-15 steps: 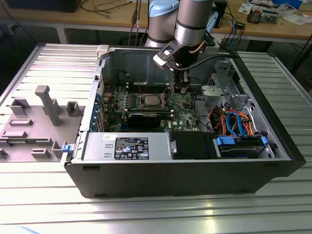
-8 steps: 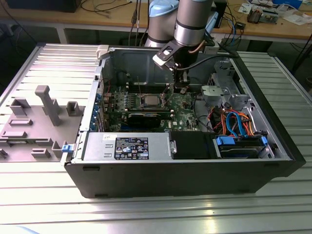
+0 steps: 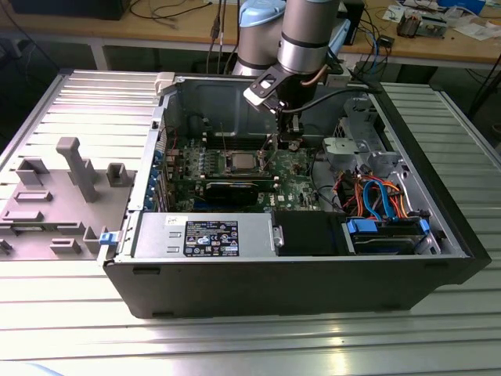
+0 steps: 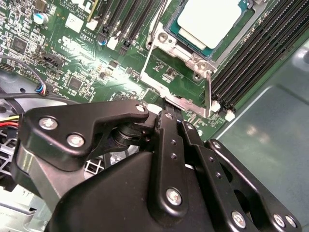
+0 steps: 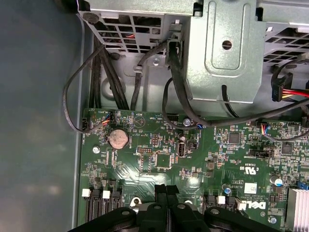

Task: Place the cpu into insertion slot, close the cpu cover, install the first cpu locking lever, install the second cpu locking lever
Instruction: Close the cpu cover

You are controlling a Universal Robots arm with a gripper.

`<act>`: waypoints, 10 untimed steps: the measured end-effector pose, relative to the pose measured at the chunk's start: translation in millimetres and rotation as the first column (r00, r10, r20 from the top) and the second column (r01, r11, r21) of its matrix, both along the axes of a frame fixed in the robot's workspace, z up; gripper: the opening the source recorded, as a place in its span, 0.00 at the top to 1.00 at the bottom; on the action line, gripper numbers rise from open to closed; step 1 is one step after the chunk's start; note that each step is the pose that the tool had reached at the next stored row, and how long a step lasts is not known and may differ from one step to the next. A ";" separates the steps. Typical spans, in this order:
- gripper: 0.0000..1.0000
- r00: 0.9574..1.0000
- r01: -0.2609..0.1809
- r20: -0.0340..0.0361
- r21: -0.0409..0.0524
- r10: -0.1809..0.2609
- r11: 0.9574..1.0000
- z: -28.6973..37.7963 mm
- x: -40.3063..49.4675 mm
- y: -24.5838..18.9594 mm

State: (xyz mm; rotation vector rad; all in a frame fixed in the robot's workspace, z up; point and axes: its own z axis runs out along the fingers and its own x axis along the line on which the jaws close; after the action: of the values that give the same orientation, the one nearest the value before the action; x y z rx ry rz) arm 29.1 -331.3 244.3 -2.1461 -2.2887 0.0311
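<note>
Down inside the open computer case (image 3: 274, 282), the tool (image 4: 166, 111) hangs low over the green board (image 5: 159, 140). It is clenched, with its two black fingers (image 5: 161, 194) pressed side by side and nothing seen between them. In the second wrist view its tip is right at the edge of the cpu cover (image 4: 181, 102); I cannot tell if it touches. That thin silver frame is flipped open, and green board shows through its cut-out middle. Just past the cover sits the cpu (image 4: 212, 19), lying flat in the insertion slot (image 4: 166, 38) with its pale face up. A thin metal lever (image 4: 208, 92) stands up beside the cover. Long black memory slots (image 4: 256, 53) run along the far side of the slot. In the first wrist view a round coin battery (image 5: 118, 138) sits on the board, and black cables (image 5: 178, 87) loop above it. In the exterior view the case lies on a ribbed metal table (image 3: 235, 345), with a grey plastic holder (image 3: 55, 196) well apart on the exterior view's left.
</note>
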 end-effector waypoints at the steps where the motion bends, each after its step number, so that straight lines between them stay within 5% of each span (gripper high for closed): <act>1: 0.89 1.000 0.000 0.000 0.000 0.000 1.000 0.0 -0.2 0.0; 10: 0.89 1.000 0.000 0.000 0.000 0.000 1.000 0.0 -3.6 0.0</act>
State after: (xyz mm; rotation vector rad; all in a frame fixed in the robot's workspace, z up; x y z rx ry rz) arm 25.5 -331.3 244.3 -2.1462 -2.2887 0.0311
